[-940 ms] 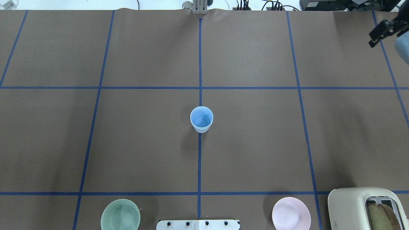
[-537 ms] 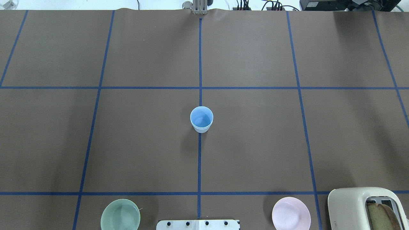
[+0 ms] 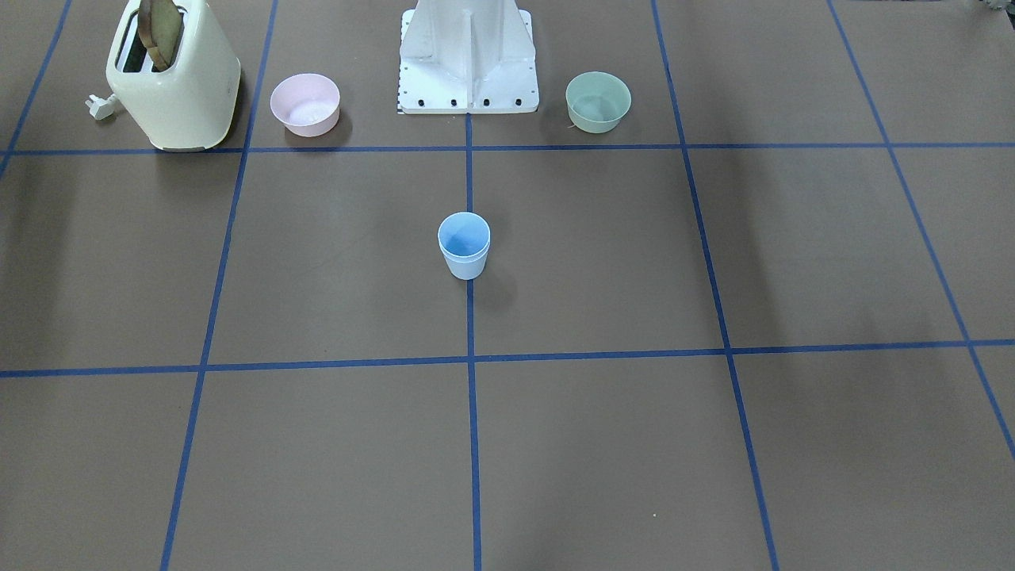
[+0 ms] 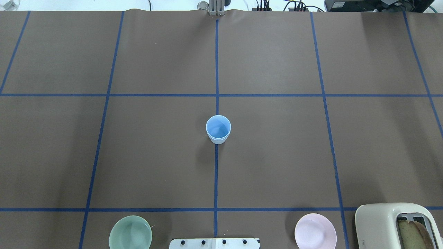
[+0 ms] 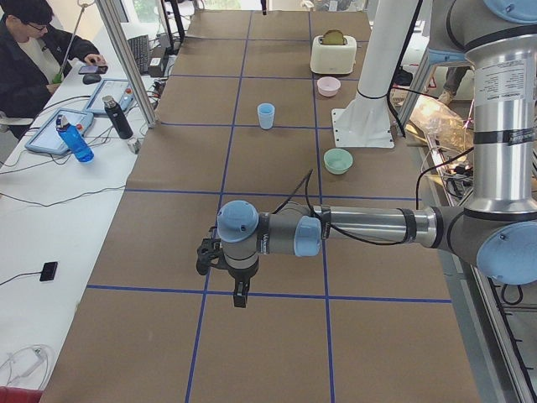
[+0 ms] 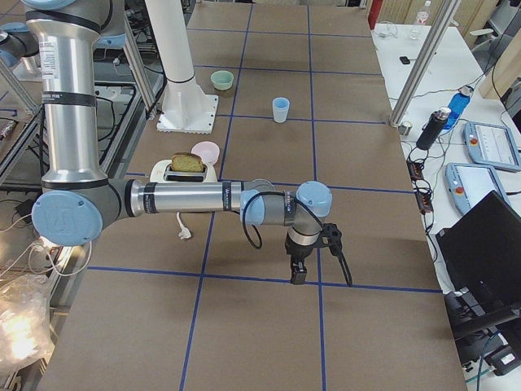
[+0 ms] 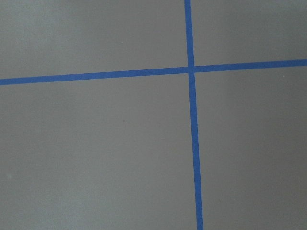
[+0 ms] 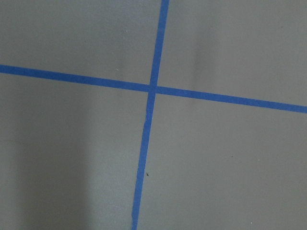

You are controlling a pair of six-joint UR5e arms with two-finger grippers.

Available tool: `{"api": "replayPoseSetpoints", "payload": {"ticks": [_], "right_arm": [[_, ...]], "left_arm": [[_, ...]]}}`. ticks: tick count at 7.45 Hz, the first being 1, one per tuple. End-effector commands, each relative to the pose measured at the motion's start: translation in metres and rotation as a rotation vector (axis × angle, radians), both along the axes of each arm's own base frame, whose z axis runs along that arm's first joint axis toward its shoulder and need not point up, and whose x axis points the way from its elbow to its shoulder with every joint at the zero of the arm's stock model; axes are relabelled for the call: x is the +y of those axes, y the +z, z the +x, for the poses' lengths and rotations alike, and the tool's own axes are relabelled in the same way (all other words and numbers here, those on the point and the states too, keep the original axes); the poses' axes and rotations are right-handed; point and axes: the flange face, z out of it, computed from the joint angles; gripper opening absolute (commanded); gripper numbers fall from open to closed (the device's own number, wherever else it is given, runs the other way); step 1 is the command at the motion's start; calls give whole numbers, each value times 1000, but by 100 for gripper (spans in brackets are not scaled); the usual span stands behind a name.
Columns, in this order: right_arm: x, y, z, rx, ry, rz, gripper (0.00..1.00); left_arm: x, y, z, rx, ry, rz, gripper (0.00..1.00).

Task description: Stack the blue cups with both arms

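A pale-blue cup (image 4: 218, 129) stands upright at the table's middle on the blue centre line. It also shows in the front view (image 3: 464, 246), the left view (image 5: 266, 115) and the right view (image 6: 281, 109). A second rim line runs just below its rim, so one cup seems nested in another. My left gripper (image 5: 240, 296) hangs point-down far from the cup, over the table's left end. My right gripper (image 6: 298, 272) hangs point-down over the right end. I cannot tell whether either is open or shut. Both wrist views show only brown paper and blue tape.
A green bowl (image 4: 130, 236) and a pink bowl (image 4: 315, 235) sit near the white base block (image 4: 214, 243). A cream toaster (image 4: 398, 224) with bread stands at the near right. A person, tablets and bottles (image 5: 74, 140) are on the side bench.
The right gripper, seen at the overhead view's top right edge 0.9 s ago, has left that view. The cup has not moved.
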Motion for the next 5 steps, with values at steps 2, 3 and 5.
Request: {"api": "replayPoseSetpoints", "payload": {"ticks": [2, 3, 5], "right_arm": [[1, 0, 0, -1, 2, 0, 100], [-2, -4, -1, -5, 1, 7, 100], [-4, -5, -1, -7, 0, 10, 100]], "left_arm": [[0, 0, 0, -1, 1, -1, 98], [0, 0, 0, -1, 0, 0, 98], [0, 0, 0, -2, 2, 1, 98]]}}
